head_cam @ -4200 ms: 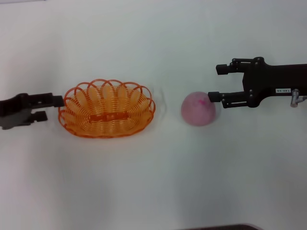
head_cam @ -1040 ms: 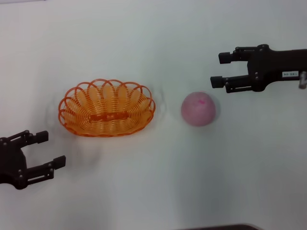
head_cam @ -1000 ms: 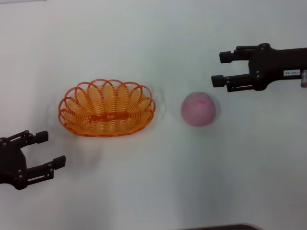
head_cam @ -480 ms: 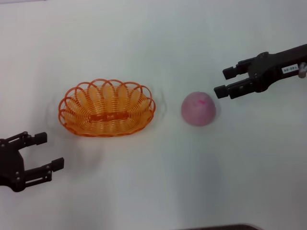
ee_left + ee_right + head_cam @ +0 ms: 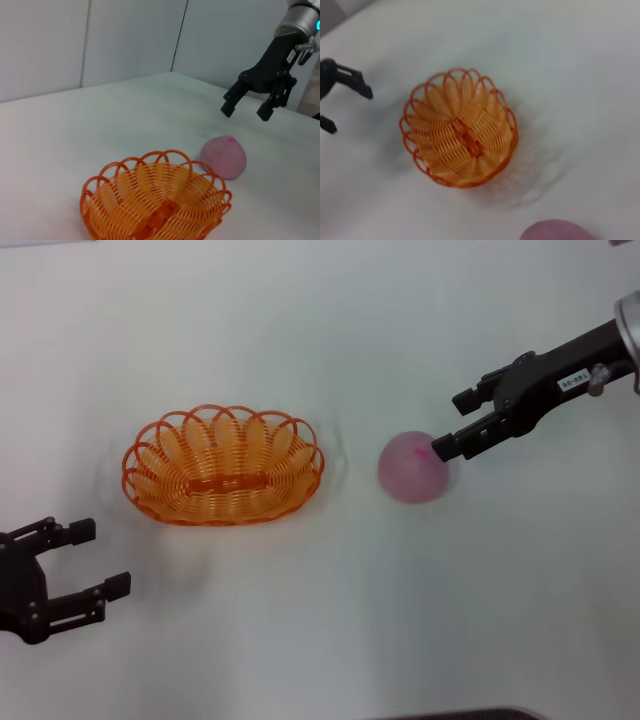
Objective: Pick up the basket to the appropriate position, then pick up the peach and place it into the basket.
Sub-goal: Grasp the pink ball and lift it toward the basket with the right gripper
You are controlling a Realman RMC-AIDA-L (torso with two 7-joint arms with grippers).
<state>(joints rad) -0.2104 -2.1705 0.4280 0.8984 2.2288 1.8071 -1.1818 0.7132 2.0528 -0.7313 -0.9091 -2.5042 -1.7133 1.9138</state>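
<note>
While the oval orange wire basket rests toward the white tabletop's left edge, the right tool, released, hangs just right of the round pale pink peach, nearer than the released left tool.

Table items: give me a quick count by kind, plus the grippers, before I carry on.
Baskets: 1, the orange basket, with nothing in it.
Peaches: 1, the pink peach, on the table right of the basket.
Grippers: 2, the left gripper and the right gripper, both open.
Total: 4.
</note>
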